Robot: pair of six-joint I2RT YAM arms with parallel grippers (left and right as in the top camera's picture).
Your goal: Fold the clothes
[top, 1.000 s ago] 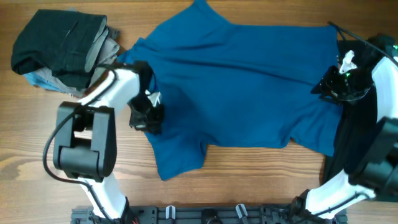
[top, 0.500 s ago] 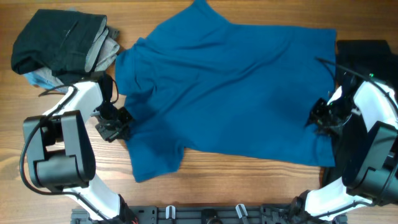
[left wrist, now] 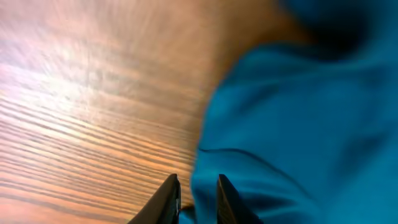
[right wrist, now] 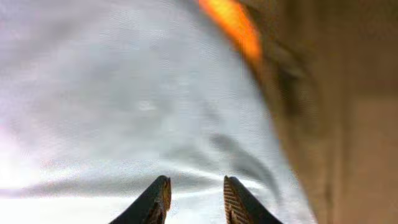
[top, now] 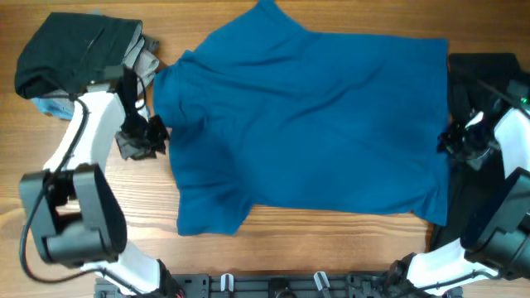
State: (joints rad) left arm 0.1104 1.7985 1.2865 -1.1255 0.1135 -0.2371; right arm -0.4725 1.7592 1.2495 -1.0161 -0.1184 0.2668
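On the wooden surface point(top: 331, 248), the royal-blue T-shirt point(top: 306, 124) lies spread flat across the centre. Its collar end faces the left arm and its hem faces the right arm. One short sleeve points toward the far edge and the other toward the near edge.

At the far left corner sits a pile of garments point(top: 79, 58). A black one is on top, a grey one point(top: 146, 63) shows at its right side, and a light-blue one point(top: 48, 106) shows beneath.

The left claw point(top: 142, 139) is just beside the left edge of the T-shirt, below the pile. In the left wrist view its fingers point(left wrist: 169, 198) stand only narrowly apart. Blue fabric fills the frame to the right of them and bare wood lies to the left. It cannot be told whether any fabric is pinched in the narrow gap.

The right claw point(top: 458, 142) is at the right edge of the T-shirt, next to a black cloth point(top: 476, 70) that lies under the right arm. In the right wrist view its fingers point(right wrist: 157, 198) are parted with nothing between them. The background there is overexposed and pale, so the material below cannot be identified.
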